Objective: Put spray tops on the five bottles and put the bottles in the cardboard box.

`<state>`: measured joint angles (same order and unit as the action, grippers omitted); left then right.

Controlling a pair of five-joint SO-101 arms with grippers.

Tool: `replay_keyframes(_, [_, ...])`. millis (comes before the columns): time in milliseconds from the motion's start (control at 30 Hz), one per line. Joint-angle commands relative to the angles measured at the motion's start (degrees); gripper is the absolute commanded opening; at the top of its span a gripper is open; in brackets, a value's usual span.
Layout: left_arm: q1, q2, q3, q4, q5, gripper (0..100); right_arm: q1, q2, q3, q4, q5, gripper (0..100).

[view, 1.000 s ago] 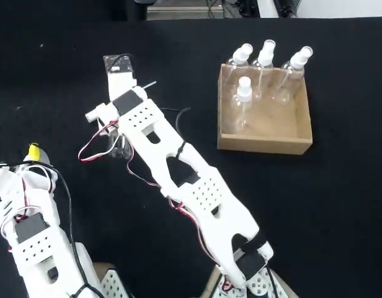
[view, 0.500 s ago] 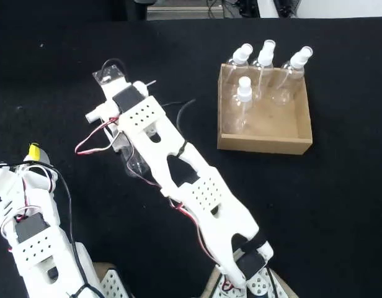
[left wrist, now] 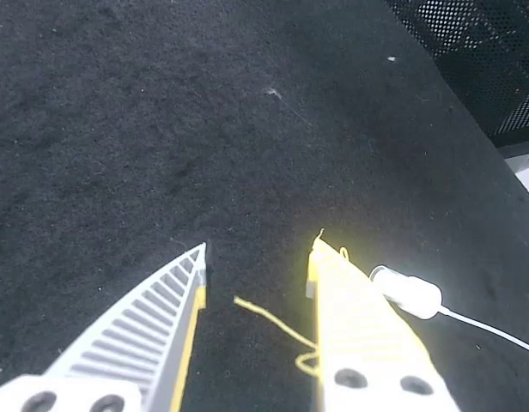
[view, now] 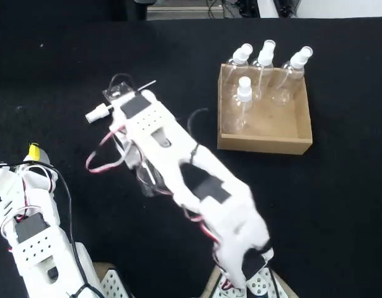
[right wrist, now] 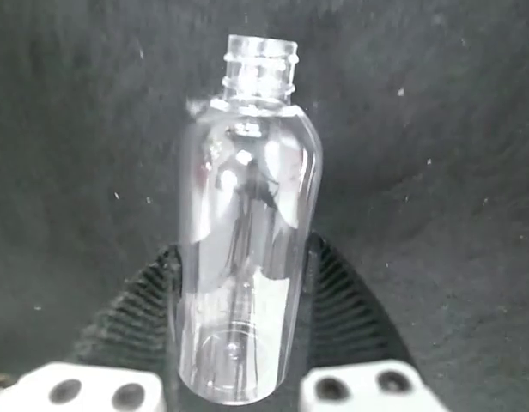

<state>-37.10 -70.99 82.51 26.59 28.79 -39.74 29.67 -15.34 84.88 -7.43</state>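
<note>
A clear bottle (right wrist: 246, 215) with a bare threaded neck sits between the black fingers (right wrist: 333, 292) of my right gripper (right wrist: 243, 251), which is shut on its lower half. In the high view this bottle (view: 144, 176) shows dimly under the right arm, left of the table's middle. A loose white spray top (view: 98, 113) with its thin tube lies on the black cloth just beyond that arm; the spray top (left wrist: 407, 292) also lies past my left gripper (left wrist: 258, 256). That gripper is open and holds nothing. It rests at the near left (view: 32, 153). The cardboard box (view: 265, 144) holds several capped bottles (view: 243, 99).
Black cloth covers the whole table. The right arm's white links (view: 197, 186) and its red cable loops stretch diagonally from the near edge toward the middle left. A black mesh panel (left wrist: 479, 51) stands beyond the table's edge.
The right arm has swung and pulled back toward the near side with the bottle in its gripper. The left arm, the loose spray top and the box have stayed put.
</note>
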Motion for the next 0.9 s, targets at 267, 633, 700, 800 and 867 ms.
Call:
replay_keyframes(267, [0.22,-0.70,-3.65,-1.14,0.44,19,7.21,-42.86,56.22,-21.89,13.27,4.8])
replay_keyframes(633, [0.22,-0.70,-3.65,-1.14,0.44,19,4.13,-47.96,62.73,-23.21,13.63,26.7])
replay_keyframes(700, [0.22,-0.70,-3.65,-1.14,0.44,19,4.22,-45.14,61.76,-25.23,11.87,26.9])
replay_keyframes(800, [0.22,-0.70,-3.65,-1.14,0.44,19,3.96,-40.48,61.76,-29.54,8.53,27.0])
replay_keyframes(867, [0.22,-0.70,-3.65,-1.14,0.44,19,3.78,-37.93,61.85,-32.09,7.65,27.0])
